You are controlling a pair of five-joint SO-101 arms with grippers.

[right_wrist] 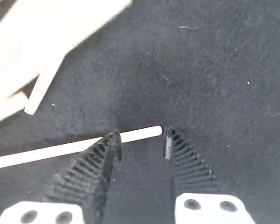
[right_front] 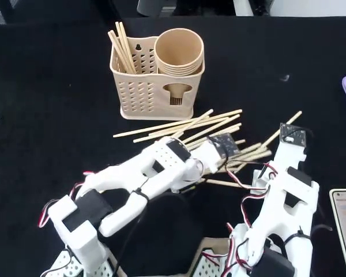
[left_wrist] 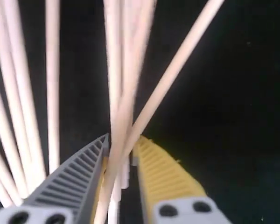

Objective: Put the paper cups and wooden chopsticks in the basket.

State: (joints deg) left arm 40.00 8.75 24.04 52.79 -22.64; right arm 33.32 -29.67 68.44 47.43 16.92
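The left pincer (left_wrist: 122, 142) is clamped on a few pale wooden chopsticks (left_wrist: 126, 102) from the pile on the black tabletop (right_front: 46, 115). Nearby, the beige perforated plastic basket (right_front: 153, 95) holds stacked tan paper cups (right_front: 179, 52). The right pincer (right_wrist: 141, 140) gapes empty over a single chopstick (right_wrist: 60, 149).

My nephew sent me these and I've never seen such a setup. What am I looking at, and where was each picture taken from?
These are two small robot arms at a black table. One picture looks down from above; the other two come from cameras on each arm's wrist, looking past its jaws. The basket already holds stacked paper cups and a bundle of chopsticks. More loose chopsticks lie in front of it. The left gripper is closed around several of them; the right gripper is open, with the end of a single chopstick between its jaws.
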